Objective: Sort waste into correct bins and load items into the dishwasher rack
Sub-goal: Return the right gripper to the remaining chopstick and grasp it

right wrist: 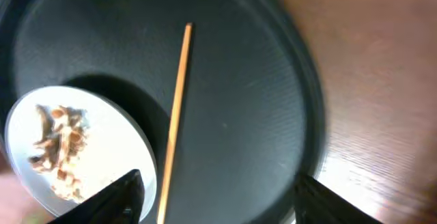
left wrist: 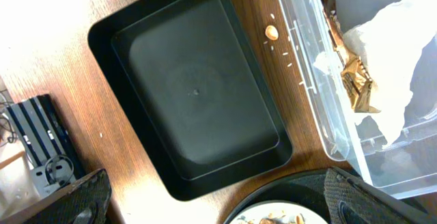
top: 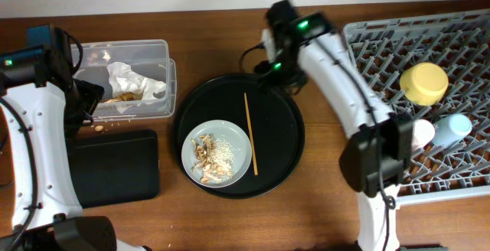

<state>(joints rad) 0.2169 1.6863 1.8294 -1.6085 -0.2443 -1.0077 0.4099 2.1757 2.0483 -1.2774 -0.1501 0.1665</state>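
Observation:
A pale grey plate (top: 234, 139) with tan food scraps (top: 205, 156) lies on the big round black tray (top: 285, 121), beside a thin chopstick (top: 249, 132). The white wrapper (top: 134, 79) sits inside the clear tub (top: 162, 48). Below the tub lies the flat black tray (top: 111, 167). In the dishwasher rack (top: 452, 37) are the yellow bowl (top: 423, 83), a pink cup (top: 423, 133) and a light-blue cup (top: 458, 126). My right gripper (right wrist: 222, 203) hangs open over the round tray, the chopstick (right wrist: 175, 108) lying below near its left finger. My left gripper (left wrist: 222, 207) is open and holds nothing, between tub and black tray.
A loose tan scrap (left wrist: 272, 32) and pale crumbs lie on the wood between the clear tub (left wrist: 311, 80) and the black tray (left wrist: 194, 91). The right arm reaches across the rack's left edge. The plate's rim (right wrist: 130, 132) shows beside the right gripper's left finger.

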